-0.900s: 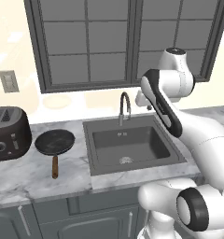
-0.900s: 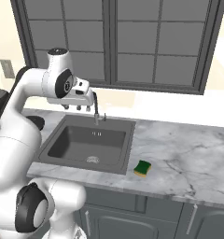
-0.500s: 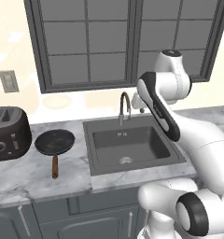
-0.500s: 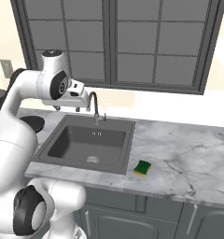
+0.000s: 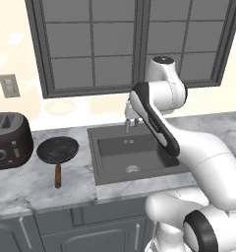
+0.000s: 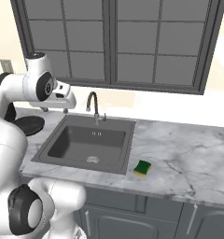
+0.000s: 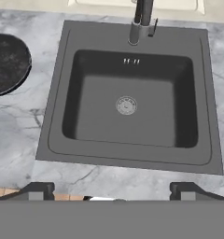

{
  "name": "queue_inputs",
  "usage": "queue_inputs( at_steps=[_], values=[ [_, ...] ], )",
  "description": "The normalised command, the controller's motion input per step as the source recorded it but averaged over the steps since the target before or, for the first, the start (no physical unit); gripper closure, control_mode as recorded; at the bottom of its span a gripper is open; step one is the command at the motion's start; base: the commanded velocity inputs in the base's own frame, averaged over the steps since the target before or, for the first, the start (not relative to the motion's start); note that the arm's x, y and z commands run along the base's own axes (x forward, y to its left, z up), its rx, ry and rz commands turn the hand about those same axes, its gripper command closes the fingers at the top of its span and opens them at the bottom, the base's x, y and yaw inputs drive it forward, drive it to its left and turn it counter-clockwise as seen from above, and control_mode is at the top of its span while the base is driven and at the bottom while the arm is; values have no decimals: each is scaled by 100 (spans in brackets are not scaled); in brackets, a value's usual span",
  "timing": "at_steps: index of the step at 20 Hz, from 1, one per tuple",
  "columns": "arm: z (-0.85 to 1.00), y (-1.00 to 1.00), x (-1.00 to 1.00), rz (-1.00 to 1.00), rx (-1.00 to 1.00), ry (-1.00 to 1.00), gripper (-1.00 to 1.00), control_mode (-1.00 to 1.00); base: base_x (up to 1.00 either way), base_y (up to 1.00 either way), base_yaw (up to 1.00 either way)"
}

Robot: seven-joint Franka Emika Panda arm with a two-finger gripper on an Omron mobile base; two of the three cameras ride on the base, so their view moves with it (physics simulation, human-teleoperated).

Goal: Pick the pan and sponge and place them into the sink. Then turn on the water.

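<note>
The black pan (image 5: 57,149) with its brown wooden handle lies on the counter left of the dark grey sink (image 5: 93,152), and its rim shows at the left in the hand view (image 7: 6,63). The yellow and green sponge (image 6: 143,168) rests on the counter by the sink's (image 6: 129,144) front right corner. My gripper (image 6: 54,110) hangs high over the sink, pointing down, open and holding nothing. In the hand view its fingertips (image 7: 37,190) stand far apart over the sink (image 7: 52,116). No water runs from the faucet (image 6: 92,105).
A black toaster (image 5: 9,140) stands at the counter's far left, beyond the pan. A dark window frame (image 6: 109,46) runs along the wall behind the sink. Marble counter (image 6: 188,158) stretches right of the sponge.
The jaws have gone from about half open to wide open. The hand has drifted left. Pan and sponge have not moved.
</note>
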Motion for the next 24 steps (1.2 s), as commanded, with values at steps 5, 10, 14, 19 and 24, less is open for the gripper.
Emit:
queue_inputs(
  at_steps=[5,10,14,19,24],
  values=[
    [-6,47,-1,-1,-1,6,-100,-100,0,0,0],
    [-8,48,-1,-2,1,9,-100,-100,0,0,0],
    [-12,44,0,-3,5,19,-100,-100,0,0,0],
    [-16,47,0,-3,5,16,-100,-100,0,0,0],
    [-16,43,-7,-8,-1,17,-100,-100,0,0,0]
  ],
)
